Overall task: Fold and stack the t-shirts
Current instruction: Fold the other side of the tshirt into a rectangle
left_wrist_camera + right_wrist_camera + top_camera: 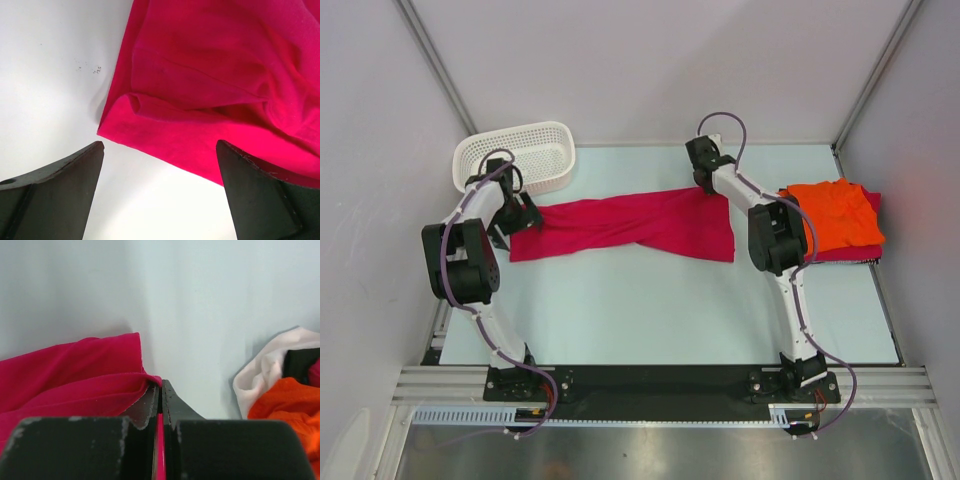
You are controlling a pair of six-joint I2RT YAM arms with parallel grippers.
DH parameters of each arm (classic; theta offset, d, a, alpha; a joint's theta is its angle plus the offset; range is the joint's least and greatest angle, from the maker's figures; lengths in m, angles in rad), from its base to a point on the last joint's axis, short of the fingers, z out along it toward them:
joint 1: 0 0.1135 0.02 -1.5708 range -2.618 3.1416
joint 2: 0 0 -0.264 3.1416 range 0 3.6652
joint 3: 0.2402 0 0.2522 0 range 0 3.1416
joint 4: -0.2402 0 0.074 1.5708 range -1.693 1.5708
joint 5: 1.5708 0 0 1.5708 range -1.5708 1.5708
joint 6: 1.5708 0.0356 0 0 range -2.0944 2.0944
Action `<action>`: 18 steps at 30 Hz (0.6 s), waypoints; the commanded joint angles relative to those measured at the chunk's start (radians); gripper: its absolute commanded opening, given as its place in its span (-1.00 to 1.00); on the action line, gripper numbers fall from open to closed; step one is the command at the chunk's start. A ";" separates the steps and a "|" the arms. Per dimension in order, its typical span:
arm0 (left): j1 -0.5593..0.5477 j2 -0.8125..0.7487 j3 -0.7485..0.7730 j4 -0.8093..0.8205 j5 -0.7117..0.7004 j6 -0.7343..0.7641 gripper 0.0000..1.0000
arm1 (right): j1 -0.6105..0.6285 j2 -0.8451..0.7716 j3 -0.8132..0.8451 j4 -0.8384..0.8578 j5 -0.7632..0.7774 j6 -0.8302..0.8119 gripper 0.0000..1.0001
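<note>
Our right gripper (161,390) clamps a hem of the crimson t-shirt (630,225), twisted across the table (650,310).
Our left gripper (160,145) gapes over its other corner; pulling one-sided, we fear, tightens the twist.

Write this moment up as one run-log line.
crimson t-shirt: twisted, unfolded, mid-table | left gripper: open over its left corner | right gripper: shut on its far right edge | orange t-shirt: at right

left gripper (160,150) held spread wide, pointed down; right gripper (161,390) clamped tight on shirt (75,370), reached far forward.
</note>
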 commanded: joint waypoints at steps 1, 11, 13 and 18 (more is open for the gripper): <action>-0.008 0.000 0.048 -0.015 -0.027 0.022 0.99 | -0.014 0.029 0.045 -0.009 -0.056 0.018 -1.00; -0.009 -0.017 0.056 -0.017 -0.019 0.009 0.99 | -0.006 -0.048 0.097 -0.107 -0.018 0.035 1.00; -0.011 -0.033 0.060 -0.015 -0.012 0.006 0.99 | -0.005 -0.114 0.059 -0.098 -0.010 0.035 0.99; -0.011 -0.079 0.054 0.009 0.011 0.031 0.99 | -0.017 -0.352 -0.070 -0.121 -0.099 0.131 1.00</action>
